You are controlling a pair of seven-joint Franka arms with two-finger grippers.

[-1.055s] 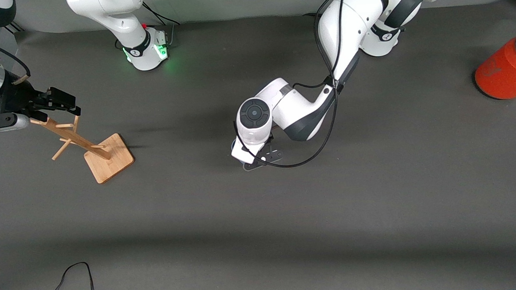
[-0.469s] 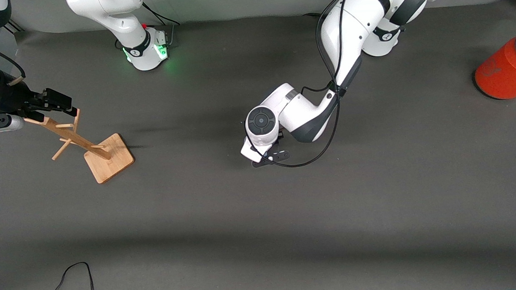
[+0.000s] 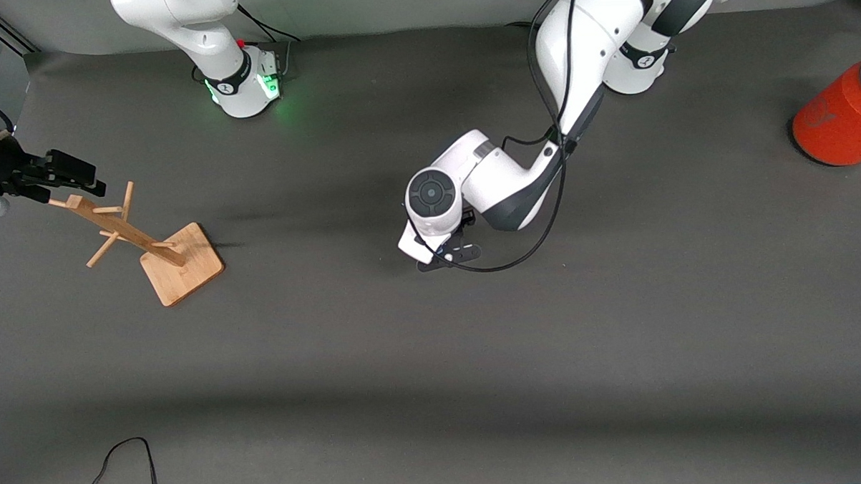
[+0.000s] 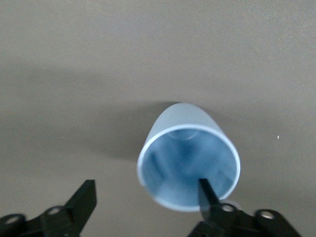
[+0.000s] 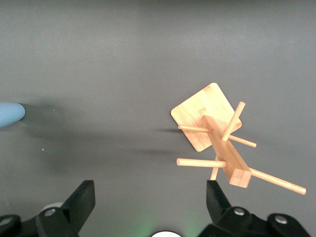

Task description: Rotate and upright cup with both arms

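The release step is judged in hand: the cup (image 4: pixel 189 163) stands upright on the table between the wide-open left gripper (image 4: pixel 143 197) fingers, while the wide-open right gripper (image 5: pixel 148 200) waits over the wooden rack (image 5: pixel 217 140).

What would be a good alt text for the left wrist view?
A small light-blue cup stands upright on the grey table, its open mouth facing the camera. The left gripper is open, one finger in front of the cup's rim and the other beside the cup.

Even overhead light, soft shadows, blurred cup (image 4: pixel 189 157).
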